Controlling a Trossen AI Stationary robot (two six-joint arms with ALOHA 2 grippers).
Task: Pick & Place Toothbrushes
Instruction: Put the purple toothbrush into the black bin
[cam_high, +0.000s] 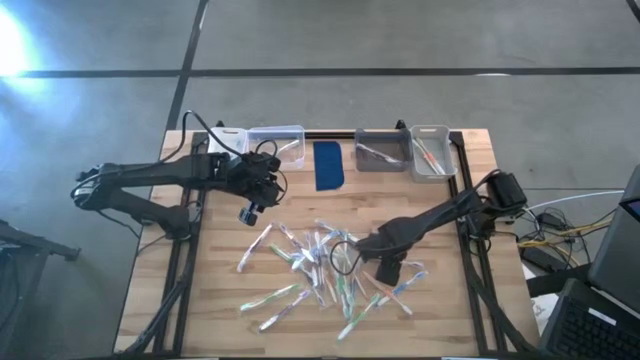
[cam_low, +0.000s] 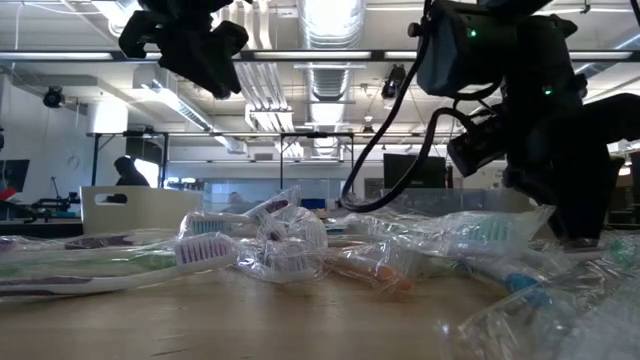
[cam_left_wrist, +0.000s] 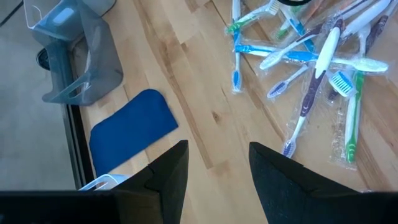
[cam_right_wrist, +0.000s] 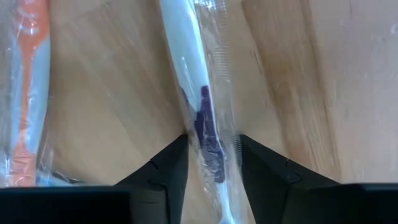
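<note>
A wrapped white-and-purple toothbrush (cam_right_wrist: 198, 106) is lying between the right tool's (cam_right_wrist: 213, 163) narrowly parted fingers, its length running straight ahead from the tool.

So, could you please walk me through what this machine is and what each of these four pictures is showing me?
It is a robot with two dark arms at a wooden table. One camera looks straight down from above, one sits at tabletop height, and one rides on each wrist.

Wrapped toothbrushes lie in a loose pile mid-table. Along the far edge stand plastic bins, a few already holding brushes, with a dark blue pad between them.

The right hand is down on the pile. Its wrist camera shows its two fingers on either side of a white and purple toothbrush in clear wrap, close against it but not lifted. An orange one lies beside it.

The left hand hangs open and empty above bare wood near the blue pad.
</note>
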